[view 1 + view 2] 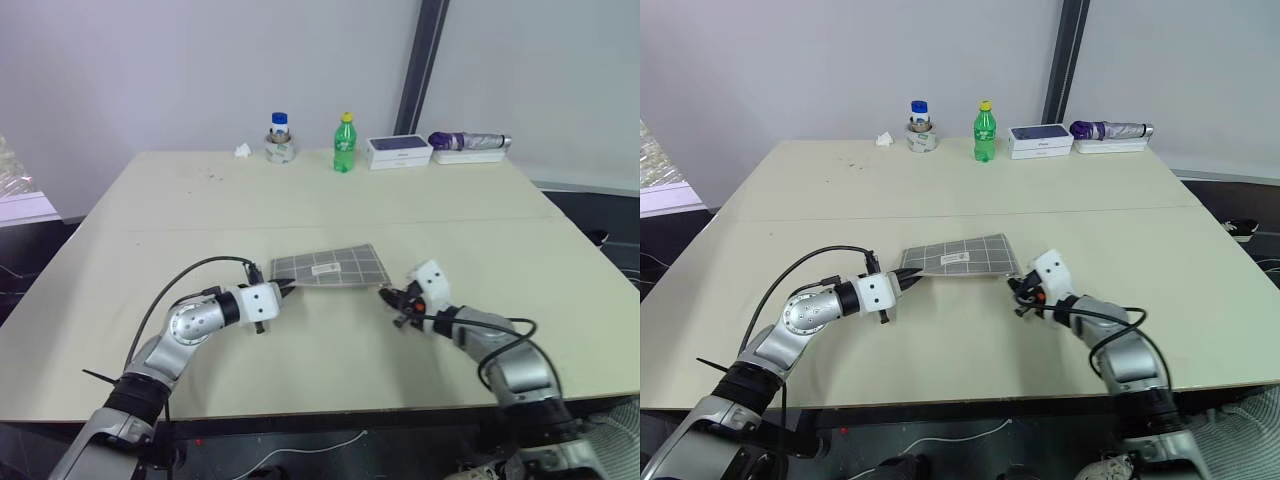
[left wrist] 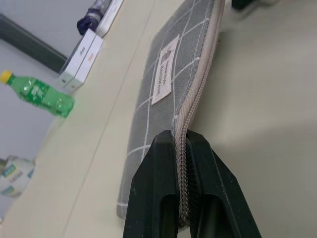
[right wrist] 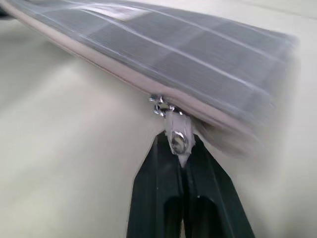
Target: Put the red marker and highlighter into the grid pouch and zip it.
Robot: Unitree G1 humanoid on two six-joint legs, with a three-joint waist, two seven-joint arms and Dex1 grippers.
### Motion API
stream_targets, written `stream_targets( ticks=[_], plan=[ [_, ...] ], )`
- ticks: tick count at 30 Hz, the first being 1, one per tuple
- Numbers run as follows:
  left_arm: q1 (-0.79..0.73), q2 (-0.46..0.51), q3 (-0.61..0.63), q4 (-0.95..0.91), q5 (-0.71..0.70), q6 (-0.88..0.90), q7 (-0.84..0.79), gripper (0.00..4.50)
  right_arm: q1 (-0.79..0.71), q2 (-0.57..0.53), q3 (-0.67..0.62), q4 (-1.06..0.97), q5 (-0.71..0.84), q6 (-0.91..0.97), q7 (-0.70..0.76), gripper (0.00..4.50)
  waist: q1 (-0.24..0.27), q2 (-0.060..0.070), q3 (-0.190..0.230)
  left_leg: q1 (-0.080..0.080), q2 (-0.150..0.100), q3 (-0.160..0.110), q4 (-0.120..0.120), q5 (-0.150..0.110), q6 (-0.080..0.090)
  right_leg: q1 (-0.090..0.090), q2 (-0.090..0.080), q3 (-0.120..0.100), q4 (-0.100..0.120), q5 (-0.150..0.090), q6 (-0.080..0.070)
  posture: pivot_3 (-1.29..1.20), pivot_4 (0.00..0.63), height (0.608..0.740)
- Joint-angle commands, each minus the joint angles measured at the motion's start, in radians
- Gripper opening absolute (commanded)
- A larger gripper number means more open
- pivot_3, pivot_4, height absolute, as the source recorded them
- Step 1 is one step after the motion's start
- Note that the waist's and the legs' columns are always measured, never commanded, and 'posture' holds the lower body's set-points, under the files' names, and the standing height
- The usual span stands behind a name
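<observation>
Holding the pouch at both ends, you have it tilted near the middle of the table, with its zipper edge toward you. Your left gripper is clamped on the zipper seam at the pouch's 9 o'clock corner; the two black fingers pinch the pale tape between them. Your right gripper is closed on the small pull tab at the 3 o'clock end, where the metal slider sits against the seam.

Neither marker nor highlighter can be seen on the table, and the seam looks shut along the length you can see, so the zip is likely near its end. Whether the slider has reached its stop is unclear.

Expect the pouch to be light and soft: grey woven cloth with white grid lines and a small white label, flat and rectangular. It will fold or drag rather than resist, so the left pinch on the seam is what gives the zipper something to pull against. The seam tape is the stiffest part, a good place to hold. The pull tab is small and thin; it may slip out if you tug at an angle, so pull along the seam line.

At the table's 12 o'clock edge stand a green bottle, a jar, two white boxes and a folded umbrella, well apart from the pouch.
</observation>
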Motion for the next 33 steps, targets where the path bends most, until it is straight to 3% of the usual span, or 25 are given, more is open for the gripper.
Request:
stream_targets(
  ticks=[1,2,3,5,10,11,12,19,23,27,33],
  plan=[
    [0.023,0.034,0.063,0.005,-0.071,0.057,-0.039,0.00,0.000,-0.030,-0.045,-0.007,0.035,-0.014,0.050,0.04,-0.001,0.000,0.000,0.000,0.000,0.000,0.000,0.000,0.000,0.000,0.000,0.000,0.000,0.000,0.000,0.00,0.150,0.740],
    [0.026,0.034,0.065,-0.002,-0.083,0.068,-0.046,0.00,0.004,-0.031,-0.038,-0.016,0.046,-0.002,0.067,0.04,-0.001,0.000,0.000,0.000,0.000,0.000,0.000,0.000,0.000,0.000,0.000,0.000,0.000,0.000,0.000,0.00,0.150,0.740],
    [0.027,0.034,0.068,-0.011,-0.089,0.073,-0.046,0.79,0.002,-0.025,-0.038,-0.021,0.056,0.005,0.073,0.29,-0.001,0.000,0.000,0.000,0.000,0.000,0.000,0.000,0.000,0.000,0.000,0.000,0.000,0.000,0.000,0.00,0.150,0.740],
    [0.030,0.031,0.074,-0.025,-0.102,0.097,-0.051,1.60,-0.005,-0.022,-0.032,-0.024,0.053,0.001,0.070,0.91,-0.001,0.000,0.000,0.000,0.000,0.000,0.000,0.000,0.000,0.000,0.000,0.000,0.000,0.000,0.000,0.00,0.150,0.740],
    [0.060,0.019,0.099,-0.074,-0.119,0.131,-0.040,4.15,0.020,-0.088,0.012,-0.052,0.000,-0.057,0.123,3.49,0.004,0.000,0.000,0.000,0.000,0.000,0.000,0.000,0.000,0.000,-0.001,0.000,0.000,0.000,0.000,0.00,0.150,0.740],
    [0.064,0.015,0.108,-0.086,-0.130,0.140,-0.036,4.50,0.025,-0.105,0.019,-0.051,-0.017,-0.087,0.133,4.07,0.004,0.000,0.000,0.000,0.000,0.000,0.000,0.000,0.000,0.000,-0.001,0.000,0.000,0.000,0.000,0.00,0.150,0.740],
    [0.074,0.023,0.122,-0.101,-0.147,0.148,-0.044,4.50,0.036,-0.131,0.014,-0.055,-0.018,-0.104,0.159,4.42,0.004,0.000,0.000,0.000,0.000,0.000,0.000,0.000,0.000,0.000,-0.001,0.000,0.000,0.000,0.000,0.00,0.150,0.740],
    [0.190,0.112,0.227,-0.156,-0.244,0.160,-0.094,4.50,0.077,-0.312,-0.055,-0.033,-0.054,-0.219,0.233,4.42,-0.003,0.000,0.000,0.000,0.001,0.001,-0.001,0.000,0.000,0.000,0.000,0.001,-0.001,0.000,0.000,0.00,0.150,0.740],
    [0.294,0.125,0.314,-0.263,-0.374,0.246,-0.131,4.50,0.108,-0.325,-0.138,-0.069,0.019,-0.230,0.248,4.42,-0.002,0.000,0.000,0.000,0.003,0.001,-0.001,0.000,0.000,0.000,-0.001,0.001,-0.001,0.000,0.000,0.00,0.150,0.740],
    [0.503,0.141,0.413,-0.430,-0.578,0.517,-0.159,4.50,0.221,-0.320,-0.255,-0.106,0.123,-0.265,0.310,4.42,-0.001,0.000,0.000,0.001,0.004,0.001,-0.001,-0.001,0.001,0.002,-0.001,0.001,-0.003,0.000,0.000,0.00,0.150,0.740],
    [0.596,0.155,0.518,-0.508,-0.615,0.581,-0.144,4.50,0.280,-0.342,-0.323,-0.077,0.150,-0.254,0.330,4.42,0.003,0.000,0.000,0.003,0.004,0.000,-0.002,-0.001,0.001,0.005,-0.001,0.001,-0.005,0.000,-0.001,0.00,0.150,0.740]
  ],
)
